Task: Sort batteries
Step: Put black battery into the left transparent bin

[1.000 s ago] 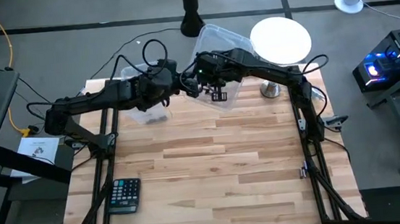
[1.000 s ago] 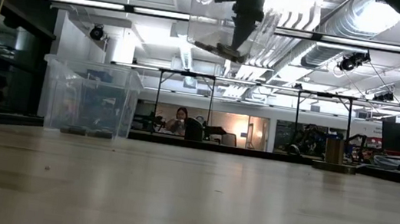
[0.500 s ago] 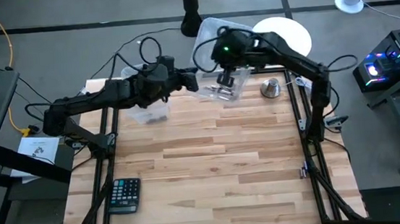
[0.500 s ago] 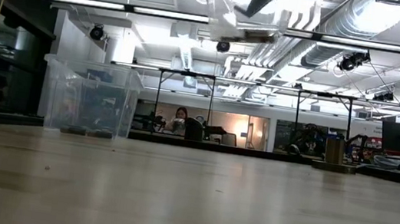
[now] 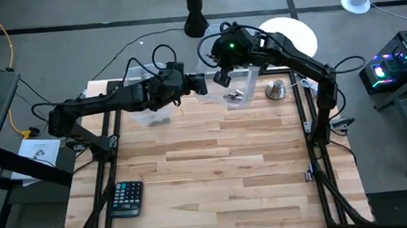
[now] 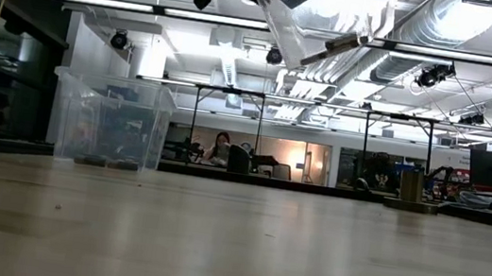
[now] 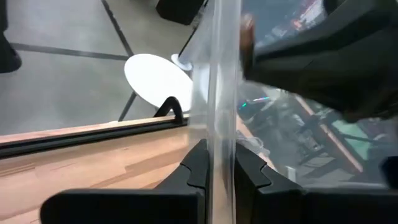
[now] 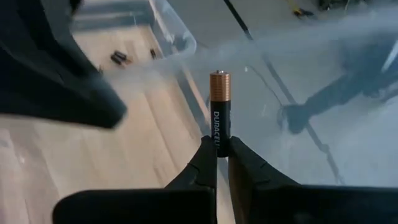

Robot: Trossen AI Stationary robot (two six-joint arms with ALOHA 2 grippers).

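We see the right gripper (image 8: 222, 155) raised above the far edge of the table (image 5: 216, 172), its jaws closed on one upright copper-topped battery (image 8: 219, 112). The left gripper (image 7: 217, 165) has its jaws pinched on the wall of a clear plastic bin (image 5: 242, 88), held tilted in the air. More batteries (image 8: 120, 58) lie in a second clear bin (image 6: 107, 120) standing on the table.
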